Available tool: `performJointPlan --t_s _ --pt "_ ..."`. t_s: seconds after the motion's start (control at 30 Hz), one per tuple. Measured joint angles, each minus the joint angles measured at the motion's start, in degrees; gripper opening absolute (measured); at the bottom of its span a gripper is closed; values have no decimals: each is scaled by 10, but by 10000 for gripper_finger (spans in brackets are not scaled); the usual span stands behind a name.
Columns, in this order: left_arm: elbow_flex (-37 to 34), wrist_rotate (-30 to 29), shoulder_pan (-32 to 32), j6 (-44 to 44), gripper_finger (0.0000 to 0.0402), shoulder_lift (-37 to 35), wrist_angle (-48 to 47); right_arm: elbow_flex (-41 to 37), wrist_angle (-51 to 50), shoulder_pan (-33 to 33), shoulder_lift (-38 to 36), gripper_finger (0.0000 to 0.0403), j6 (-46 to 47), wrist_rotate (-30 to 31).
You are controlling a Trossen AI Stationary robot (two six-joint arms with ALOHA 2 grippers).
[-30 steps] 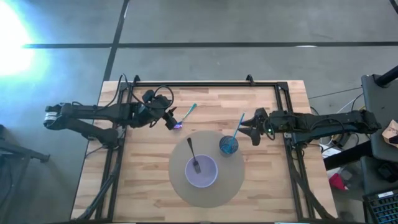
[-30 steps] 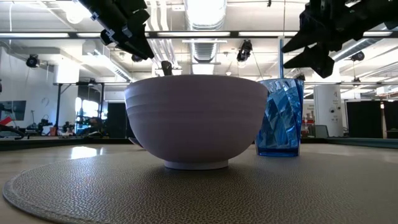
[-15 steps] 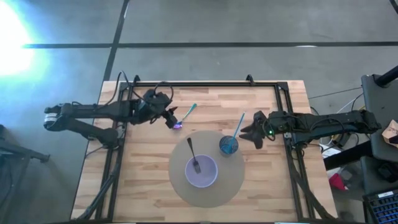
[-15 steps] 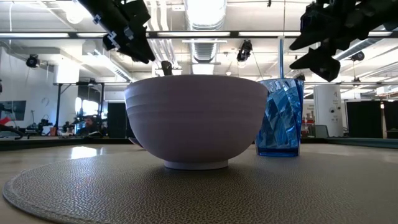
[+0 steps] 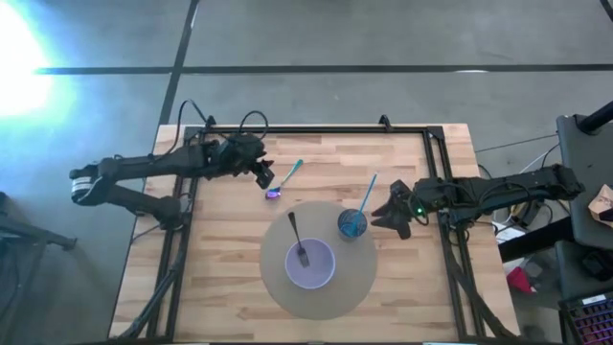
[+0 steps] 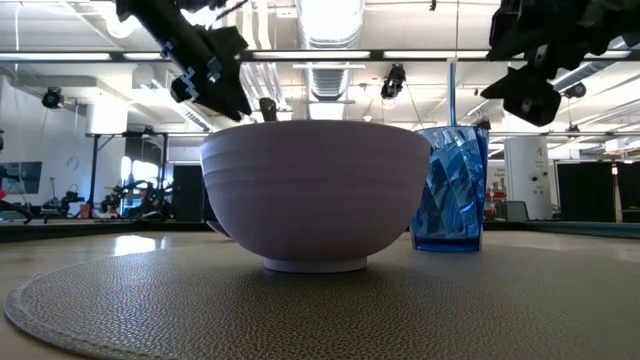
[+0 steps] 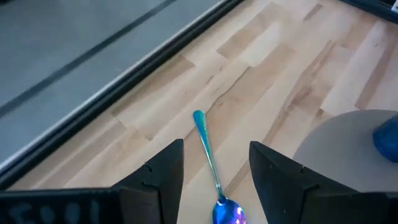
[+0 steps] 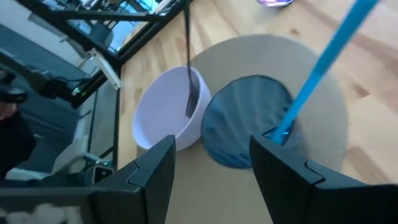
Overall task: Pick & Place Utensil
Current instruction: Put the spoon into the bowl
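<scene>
Setting: robotics lab or workshop in a large industrial hall. The butcher-block table (image 5: 316, 158) is bounded by a black metal frame (image 5: 316, 129) with cables running to the two arms. It stands on a grey concrete floor (image 5: 383, 38) marked with dark seam lines. The low view, looking across the table, shows an open ceiling with exposed ducting (image 6: 330, 75), strip lights, hung spotlights (image 6: 392, 82), white columns and further equipment stands in the background.
</scene>
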Motion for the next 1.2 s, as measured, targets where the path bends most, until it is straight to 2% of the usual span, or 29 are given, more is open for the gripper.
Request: performJointPlan --t_s 0.37,0.77,1.03,1.2 --pt "0 112 71 -42 174 59 -1 0 42 37 -34 201 -5 4" --pt "22 128 78 -53 175 123 -6 0 125 37 -82 201 -66 4" --pt "62 134 87 -54 175 179 -42 0 208 37 -90 201 -110 4" --pt "82 154 92 -54 174 213 -61 0 217 37 -90 201 -112 4"
